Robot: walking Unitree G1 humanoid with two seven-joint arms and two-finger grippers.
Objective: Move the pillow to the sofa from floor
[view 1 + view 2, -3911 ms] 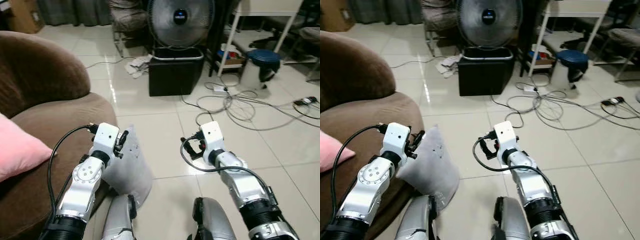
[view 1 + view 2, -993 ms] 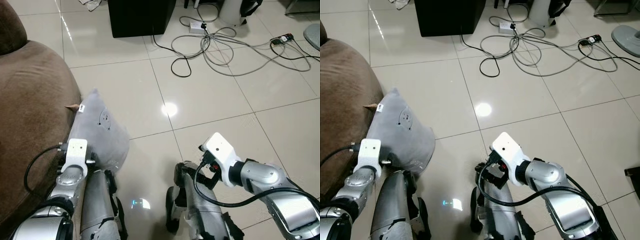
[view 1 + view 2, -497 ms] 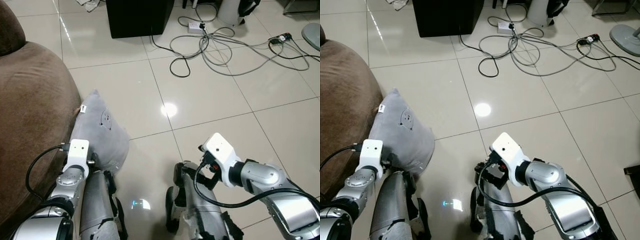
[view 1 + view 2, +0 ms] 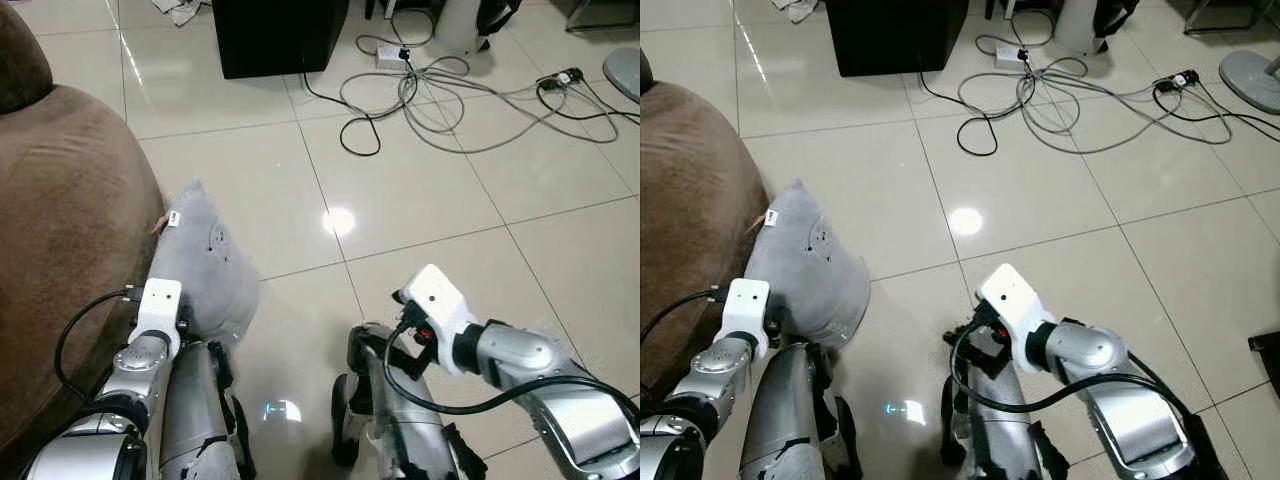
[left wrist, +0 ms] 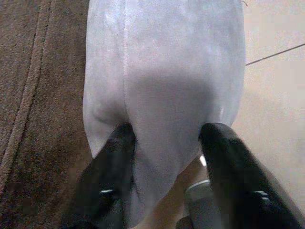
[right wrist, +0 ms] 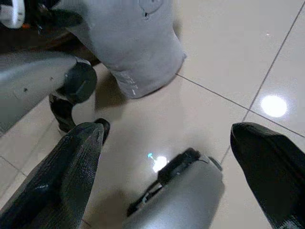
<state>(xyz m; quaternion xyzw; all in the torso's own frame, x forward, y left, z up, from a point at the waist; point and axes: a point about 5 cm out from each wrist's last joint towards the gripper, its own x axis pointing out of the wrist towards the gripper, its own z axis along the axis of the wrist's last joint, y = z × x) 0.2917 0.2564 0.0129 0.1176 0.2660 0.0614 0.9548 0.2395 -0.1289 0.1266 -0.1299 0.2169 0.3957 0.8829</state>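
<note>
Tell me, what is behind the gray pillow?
The brown sofa is right behind the gray pillow, which leans against its side. The pillow's bottom edge sits between the left gripper fingers. The floor under it and the sofa part it covers are hidden.

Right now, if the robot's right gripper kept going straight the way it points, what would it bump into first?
Probably the robot's own leg, which lies low between the right gripper's wide-open fingers, with the shiny tiled floor just past it. The grey pillow sits farther ahead and off to one side. Depth is hard to judge.
</note>
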